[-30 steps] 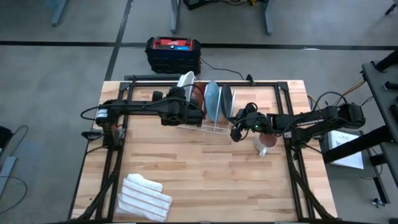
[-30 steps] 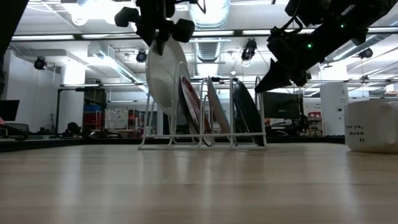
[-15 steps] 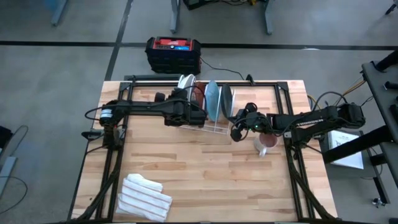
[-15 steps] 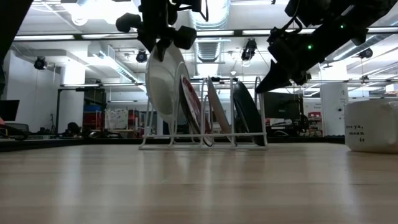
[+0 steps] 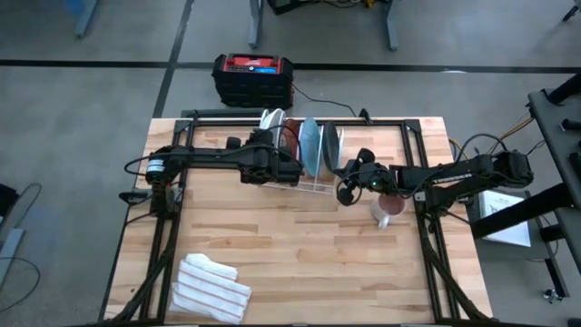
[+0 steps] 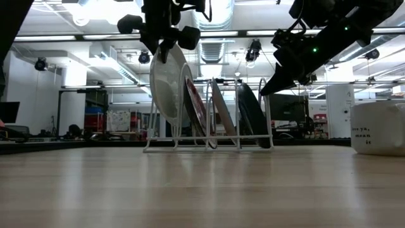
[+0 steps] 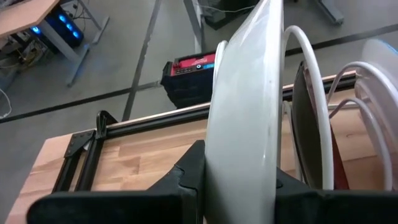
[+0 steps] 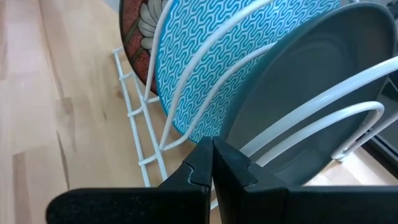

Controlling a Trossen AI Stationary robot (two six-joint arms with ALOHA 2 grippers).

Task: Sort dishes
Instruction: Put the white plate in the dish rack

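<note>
Low view gives you four dishes on edge in one wire rack (image 6: 209,142): your left gripper (image 6: 166,44) clamps the white dish (image 6: 168,85); red (image 6: 195,107), light blue (image 6: 221,114), dark (image 6: 252,114) stand beside it. Right gripper (image 8: 211,163) is pressed together beside the rack.

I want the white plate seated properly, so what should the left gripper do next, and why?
Probably lower a little more. The left gripper is shut on the white plate, whose lower edge hangs above the rack base, beside the red plate. Release once it rests.
</note>
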